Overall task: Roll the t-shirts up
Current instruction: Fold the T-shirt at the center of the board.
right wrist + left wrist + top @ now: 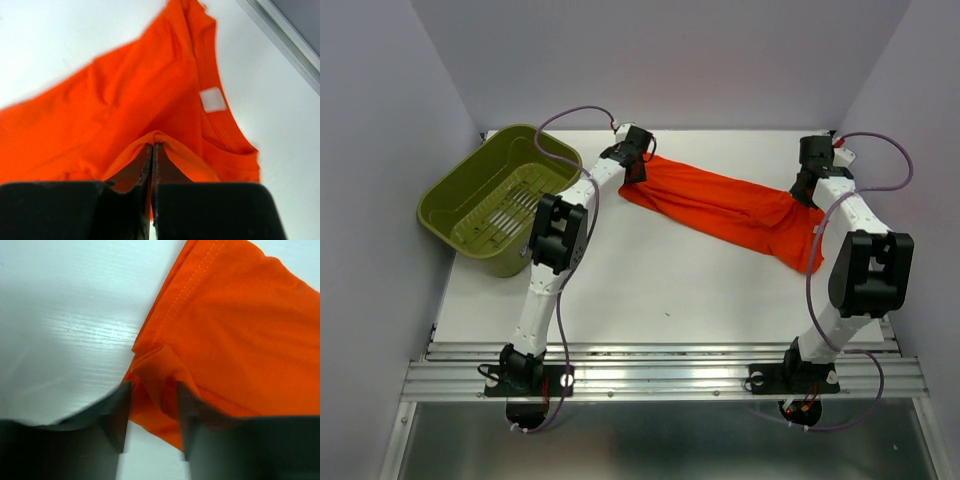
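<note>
One orange-red t-shirt (730,205) lies stretched in a long, wrinkled band on the white worktop (660,290), just right of the olive-green basket (445,205). At the end nearer the basket, the left pincer (152,390) is parted, with a ridge of hem between its fingers. At the end far from the basket, the right pincer (152,146) is pressed together, pinching a fold beside the white neck label (212,99). The basket sits tilted, its slotted floor in plain view.
</note>
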Robot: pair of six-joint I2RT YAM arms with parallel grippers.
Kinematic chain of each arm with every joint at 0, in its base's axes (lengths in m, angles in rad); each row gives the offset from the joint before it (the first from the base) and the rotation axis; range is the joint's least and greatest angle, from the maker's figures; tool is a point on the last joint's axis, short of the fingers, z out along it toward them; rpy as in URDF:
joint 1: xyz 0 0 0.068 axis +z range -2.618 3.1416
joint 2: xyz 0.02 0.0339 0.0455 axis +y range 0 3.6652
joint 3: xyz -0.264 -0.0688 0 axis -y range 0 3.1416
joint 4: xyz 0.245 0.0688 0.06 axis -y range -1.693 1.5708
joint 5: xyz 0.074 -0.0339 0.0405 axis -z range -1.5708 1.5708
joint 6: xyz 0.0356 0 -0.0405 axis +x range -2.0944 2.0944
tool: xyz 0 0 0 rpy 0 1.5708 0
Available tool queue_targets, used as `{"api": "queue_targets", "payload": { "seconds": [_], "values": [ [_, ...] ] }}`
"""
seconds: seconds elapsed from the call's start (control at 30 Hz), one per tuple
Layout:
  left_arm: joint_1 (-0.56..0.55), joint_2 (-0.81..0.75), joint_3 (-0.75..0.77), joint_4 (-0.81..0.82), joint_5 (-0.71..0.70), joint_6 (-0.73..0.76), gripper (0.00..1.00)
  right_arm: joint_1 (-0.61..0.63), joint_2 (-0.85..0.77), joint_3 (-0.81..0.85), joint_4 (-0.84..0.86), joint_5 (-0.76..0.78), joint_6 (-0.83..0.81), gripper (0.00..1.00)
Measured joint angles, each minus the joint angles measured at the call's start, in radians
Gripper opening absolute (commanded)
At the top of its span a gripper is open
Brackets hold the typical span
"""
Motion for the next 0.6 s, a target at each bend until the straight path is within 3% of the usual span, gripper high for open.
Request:
{"api": "queue_targets", "payload": {
  "seconds": [0.03, 0.07, 0.13, 0.17, 0.37, 0.6],
  "values": [
    [0.000, 0.006, 0.009, -0.003, 0.000, 0.003, 0.71, 0.000, 0.019, 0.023, 0.004, -0.001, -0.004, 0.12],
    [0.001, 0.014, 0.017, -0.008, 0.001, 0.005, 0.77, 0.000, 0.039, 0.044, 0.013, -0.001, -0.008, 0.15],
    [0.003, 0.017, 0.020, -0.017, 0.003, 0.006, 0.81, -0.001, 0.103, 0.106, 0.031, 0.001, -0.021, 0.39],
    [0.005, 0.017, 0.020, -0.019, 0.004, 0.006, 0.82, -0.003, 0.122, 0.123, 0.037, 0.001, -0.021, 0.45],
    [0.005, -0.007, -0.006, 0.009, 0.016, 0.022, 0.82, -0.021, 0.180, 0.204, 0.047, -0.024, -0.061, 0.49],
    [-0.016, -0.135, -0.067, 0.042, 0.042, 0.057, 0.81, -0.025, 0.114, 0.119, 0.058, -0.129, -0.061, 0.51]
  ]
}}
